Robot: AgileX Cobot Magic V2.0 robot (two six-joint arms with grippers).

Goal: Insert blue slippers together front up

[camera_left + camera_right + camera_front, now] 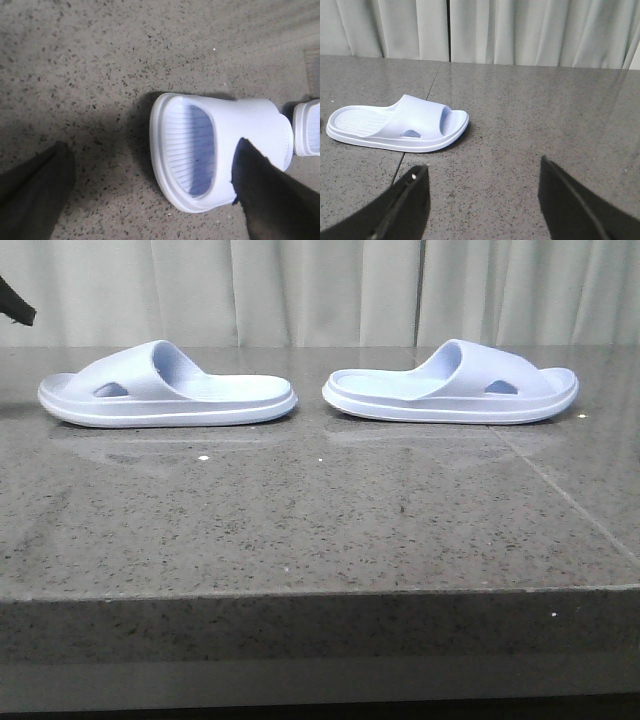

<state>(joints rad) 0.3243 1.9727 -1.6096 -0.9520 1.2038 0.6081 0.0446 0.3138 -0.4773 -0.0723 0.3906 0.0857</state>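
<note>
The left slipper (168,387) lies long-ways left to right under the left arm's wide-open, empty fingers (37,192), the right slipper (452,385) beyond the right arm's open, empty ones.

We found the two slippers lying flat on the counter (300,520), side by side toward its far edge, heels facing each other and apart. The left slipper (165,387) pointed its toe left, the right slipper (452,383) right. A curtain (320,290) hung behind.
</note>
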